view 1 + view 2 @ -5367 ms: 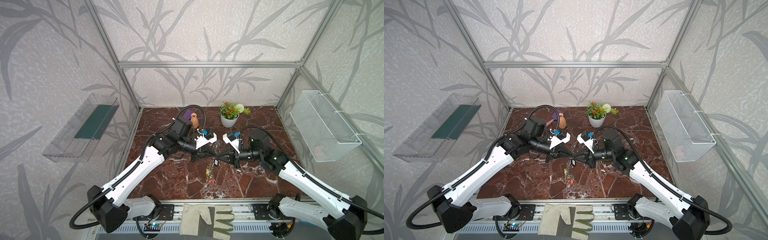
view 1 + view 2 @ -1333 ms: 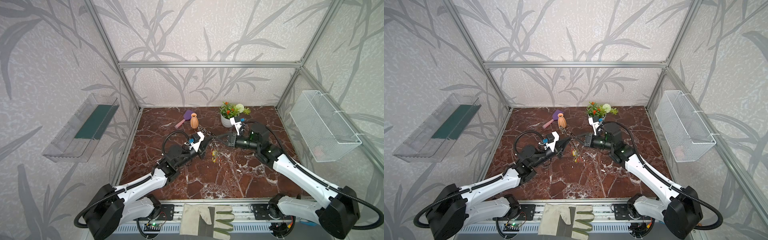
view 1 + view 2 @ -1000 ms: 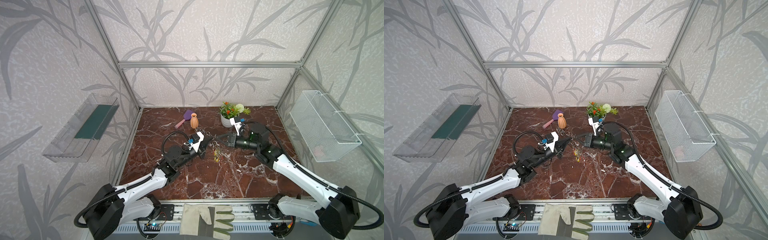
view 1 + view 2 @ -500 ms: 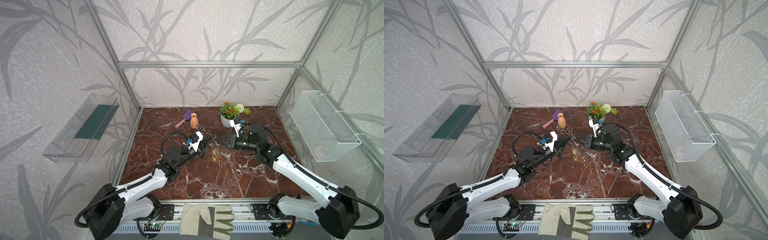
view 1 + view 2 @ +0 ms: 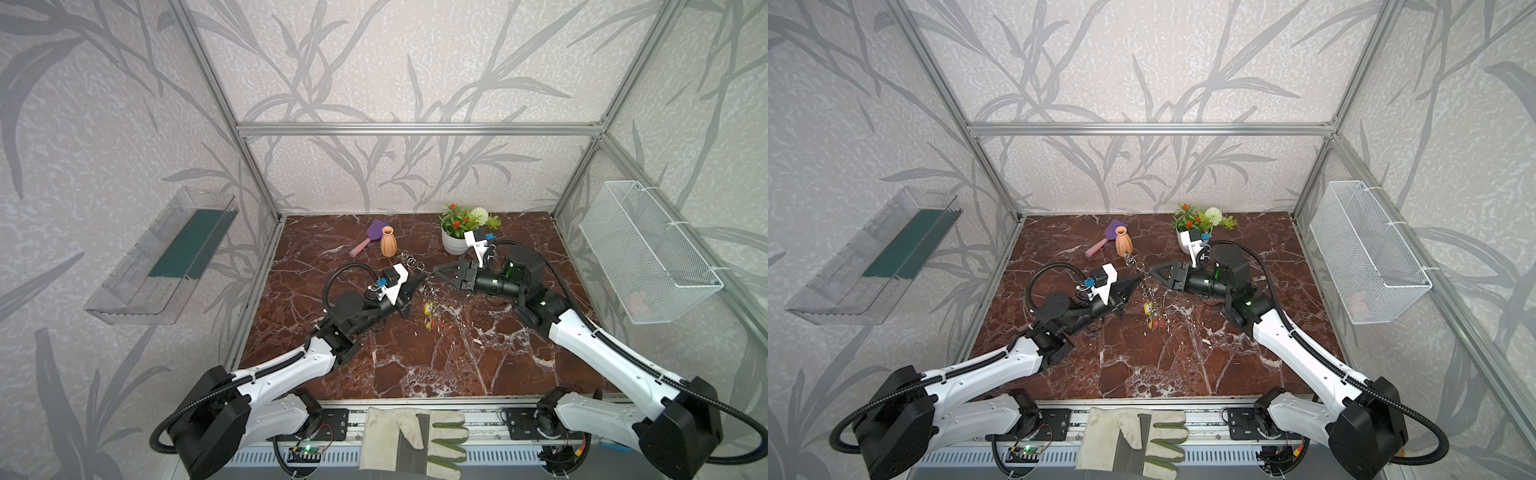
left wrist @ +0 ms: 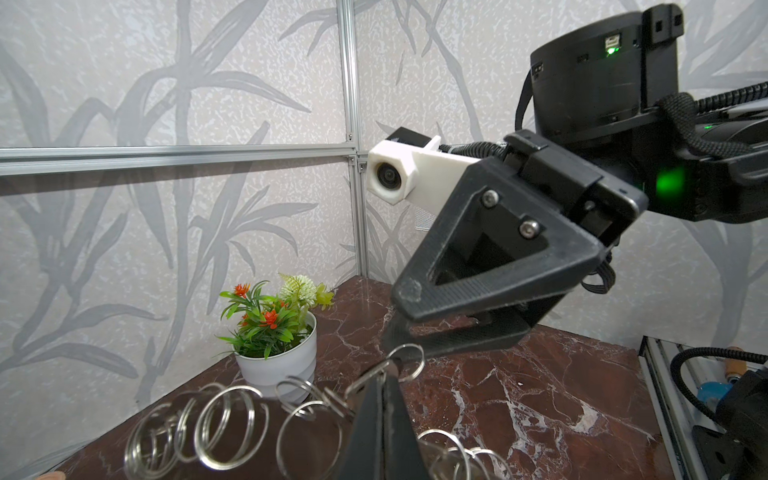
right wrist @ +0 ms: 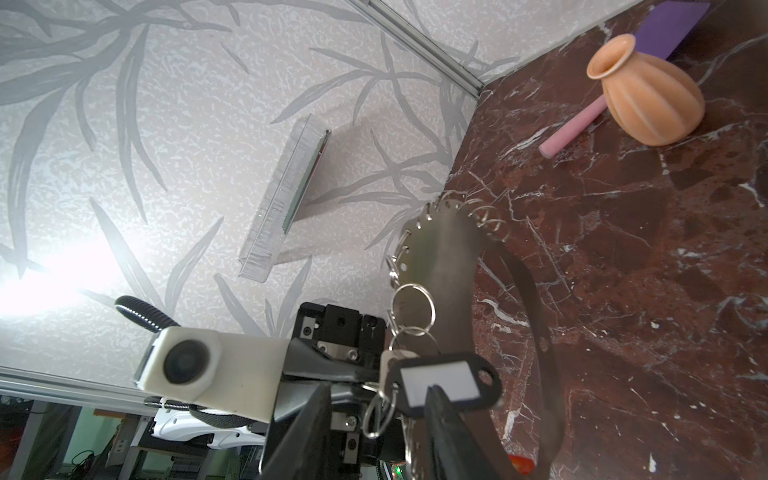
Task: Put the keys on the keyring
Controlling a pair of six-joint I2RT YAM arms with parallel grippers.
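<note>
Pinching the keyring (image 5: 411, 262) at mid-frame in both top views, the left gripper (image 5: 420, 282) has its jaws pressed together. The left wrist view shows its fingers (image 6: 382, 428) closed on one of the silver rings, with more rings fanned out beside them.

The right gripper (image 5: 435, 272) points in from the right of the frame, its tip near the left one's but not meeting it. Its jaws stand apart: in the right wrist view the two fingers (image 7: 303, 440) show a clear gap. A dark key (image 7: 446, 382) with a whitish label lies at the tip of one of them, and whether that finger touches it is hard to tell. Past the dark key in that view stands the keyring's grey plate, with rings strung along its edge and the left gripper clamped beside it.

In the top views the keys (image 5: 1149, 309), yellow and red, hang in a short string just below the two tips, over the marble table (image 5: 1142, 365).

Toward the upper middle of the frame an orange vase (image 5: 388, 243) stands just beyond the keyring, and a potted plant (image 5: 455, 239) stands to its right, close behind the right gripper. A glove (image 5: 411, 436) lies at bottom centre, off the table. A wire basket (image 5: 648, 266) hangs on the right wall.
</note>
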